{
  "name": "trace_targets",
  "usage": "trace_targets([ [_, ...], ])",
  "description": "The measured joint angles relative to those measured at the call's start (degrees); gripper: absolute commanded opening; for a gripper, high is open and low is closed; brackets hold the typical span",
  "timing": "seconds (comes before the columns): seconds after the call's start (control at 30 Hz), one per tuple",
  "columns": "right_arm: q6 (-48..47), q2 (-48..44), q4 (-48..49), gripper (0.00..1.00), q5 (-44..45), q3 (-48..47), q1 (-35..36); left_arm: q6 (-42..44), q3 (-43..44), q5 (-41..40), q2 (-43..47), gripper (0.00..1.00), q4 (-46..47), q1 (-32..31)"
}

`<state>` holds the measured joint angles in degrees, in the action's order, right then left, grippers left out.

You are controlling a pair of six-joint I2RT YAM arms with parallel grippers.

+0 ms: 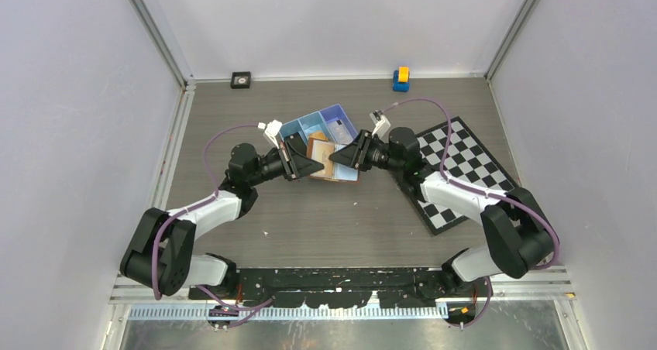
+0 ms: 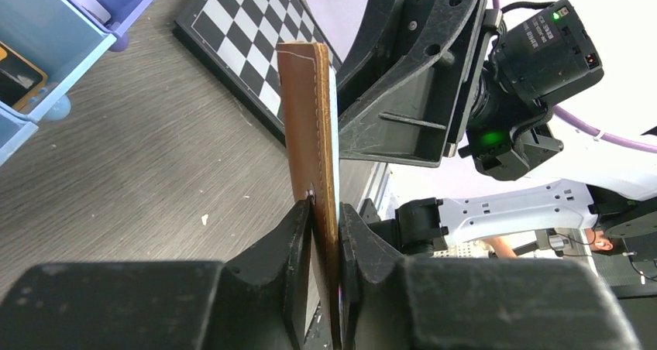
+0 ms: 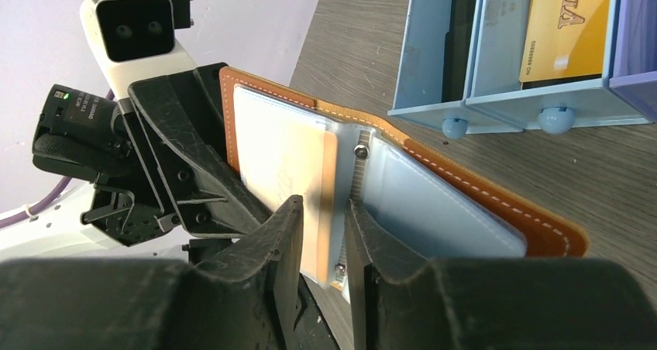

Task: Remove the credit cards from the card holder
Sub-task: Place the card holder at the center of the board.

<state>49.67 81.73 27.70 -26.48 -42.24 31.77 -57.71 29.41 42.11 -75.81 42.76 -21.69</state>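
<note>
Card holder [image 2: 306,118] is clamped by one cover in the left gripper [image 2: 325,211] and held open beside the blue tray [image 3: 434,56], so that the pale card [image 3: 283,164] the right gripper [image 3: 324,211] is closing on can be drawn out.

The card holder [image 1: 329,172] is before the tray [image 1: 293,127], left of the board [image 1: 465,160].

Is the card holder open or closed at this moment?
Open. In the right wrist view the card holder has its brown covers spread and pale sleeves exposed; the left gripper clamps one cover.
</note>
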Motion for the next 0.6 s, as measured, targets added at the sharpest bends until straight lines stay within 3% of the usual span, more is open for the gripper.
trace_targets([
  [0.17,0.2,2.8,0.1,0.34,-1.4,-1.5,0.4,0.3,0.0,-0.5,0.0,0.19,-0.6,0.1],
  [0.4,0.9,4.1,0.9,0.12,-2.1,-1.8,0.3,0.7,0.0,-0.9,-0.1,0.20,-1.0,0.2],
  [0.6,0.5,4.1,0.2,0.01,-1.1,-1.8,0.1,0.5,0.0,-0.4,-2.3,0.19,-0.5,0.4],
])
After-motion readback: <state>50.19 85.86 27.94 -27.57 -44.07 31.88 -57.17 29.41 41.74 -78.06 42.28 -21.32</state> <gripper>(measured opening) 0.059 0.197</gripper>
